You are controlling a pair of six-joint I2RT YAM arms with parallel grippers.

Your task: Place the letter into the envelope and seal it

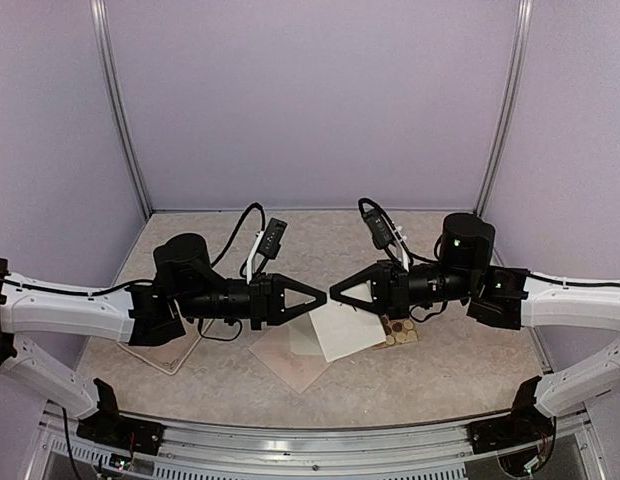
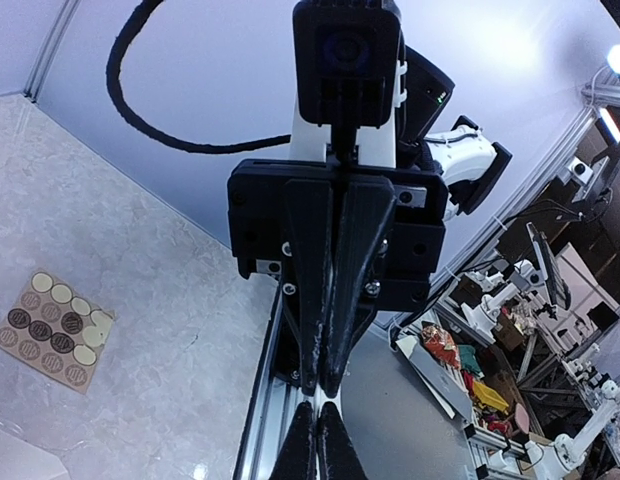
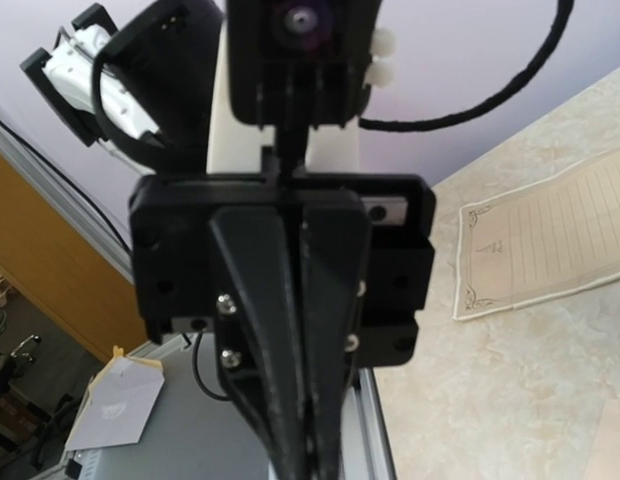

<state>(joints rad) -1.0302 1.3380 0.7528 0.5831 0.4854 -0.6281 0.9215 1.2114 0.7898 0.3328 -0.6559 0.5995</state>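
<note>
Well, left gripper: jaws pressed together, holding nothing, raised above the middle of the table.
Right gripper: also closed, on the envelope, its tip facing the left tip, nearly touching it.
Envelope: pale, held up off the table in the right gripper.
Sticker card: on the table, toward the right edge.
Tan sheet: on the table, toward the near edge.
Lined letter: under the left arm, toward the left edge.

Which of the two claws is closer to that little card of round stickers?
Right. The right gripper hangs just left of the sticker card; the left gripper faces it, tip to tip, farther left.
</note>
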